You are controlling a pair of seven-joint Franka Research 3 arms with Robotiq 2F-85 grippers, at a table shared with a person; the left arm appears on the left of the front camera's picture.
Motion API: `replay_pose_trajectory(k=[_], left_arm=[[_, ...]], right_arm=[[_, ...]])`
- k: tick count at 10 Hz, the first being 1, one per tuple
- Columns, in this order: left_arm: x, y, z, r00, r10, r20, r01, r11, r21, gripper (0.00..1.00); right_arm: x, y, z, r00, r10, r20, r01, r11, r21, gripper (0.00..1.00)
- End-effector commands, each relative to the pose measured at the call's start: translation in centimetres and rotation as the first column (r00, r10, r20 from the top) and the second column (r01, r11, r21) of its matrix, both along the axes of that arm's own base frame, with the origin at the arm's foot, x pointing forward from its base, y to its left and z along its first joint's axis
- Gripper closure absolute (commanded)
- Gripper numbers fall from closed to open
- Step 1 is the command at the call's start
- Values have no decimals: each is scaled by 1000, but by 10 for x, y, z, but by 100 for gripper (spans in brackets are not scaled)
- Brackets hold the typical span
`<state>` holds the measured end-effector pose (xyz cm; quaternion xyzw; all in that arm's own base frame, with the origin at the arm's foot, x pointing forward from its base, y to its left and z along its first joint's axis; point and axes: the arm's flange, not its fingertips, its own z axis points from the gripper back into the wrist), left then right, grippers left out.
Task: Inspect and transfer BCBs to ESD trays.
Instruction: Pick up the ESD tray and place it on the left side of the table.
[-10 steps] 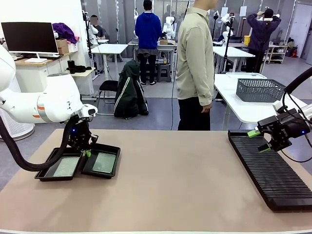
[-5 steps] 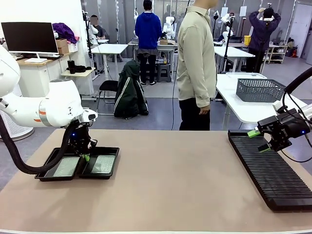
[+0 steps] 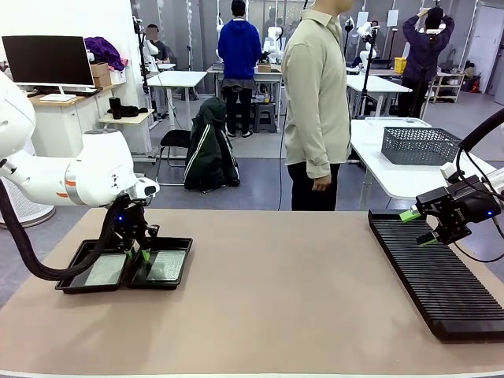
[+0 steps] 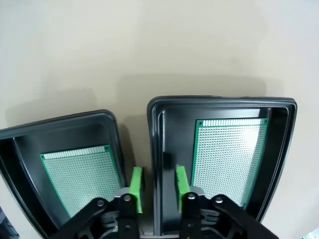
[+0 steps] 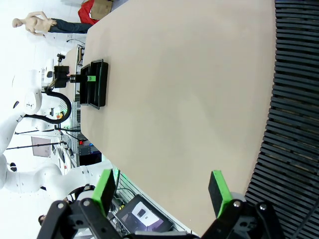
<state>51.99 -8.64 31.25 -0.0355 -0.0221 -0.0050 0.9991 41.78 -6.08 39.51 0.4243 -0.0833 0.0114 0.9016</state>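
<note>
The tan matte table point(image 3: 276, 291) is carrying everything, and the landmark is the pair of ESD trays point(image 3: 126, 268) sitting at its left end, side by side and nearly touching. Well apart from the trays, at the far right end, a long ribbed black rack point(image 3: 437, 272) is lying with its long axis running away from the robot; beyond it a grey mesh basket point(image 3: 420, 145) is sitting on a white side table, and a person point(image 3: 316, 102) is standing behind the table's far edge, hands down, not joining in. The trays are shallow glossy black plastic with raised rims and rounded corners, and each one is holding one of the BCBs point(image 4: 228, 152): thin flat green perforated boards lying flat on the tray floors, long axes running away from the wrist camera. The left gripper point(image 4: 155, 183) is sitting directly over the trays, by far the nearer tool, its green pads straddling the left side wall of the right-hand tray where the two trays meet; the jaws are looking narrowed around that rim, but contact is hard to tell, so pinching or just bracketing is unclear. Judgement: any next move here is turning on that wall between the pads, with boards lying to either side of it. The right gripper point(image 5: 163, 190) is hanging above the rack, far from the trays, fingers spread wide and holding nothing.
</note>
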Motion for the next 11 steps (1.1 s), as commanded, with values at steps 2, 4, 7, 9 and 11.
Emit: replay_pose_trajectory(k=[2, 4, 7, 9, 11], left_arm=[[1, -8, 6, 1000, 6, -14, -6, 1000, 3, 42], [-4, -12, 20, 1000, -16, 5, 16, 1000, -25, 23], [-12, -19, 51, 999, -30, 45, 31, 999, -12, 23], [-19, -26, 72, 998, -36, 51, 36, 999, 10, 23], [-29, -29, 95, 997, -40, 58, 40, 999, 10, 23]], right_arm=[[0, -1, 1, 1000, 2, -2, -2, 1000, -19, 0], [0, -1, 1, 1000, 2, -2, -2, 1000, -19, 0], [0, -1, 1, 1000, 2, -2, -2, 1000, -19, 0], [0, -1, 1, 1000, 2, -2, -2, 1000, -19, 0], [0, -1, 1, 1000, 2, -2, -2, 1000, -19, 0]])
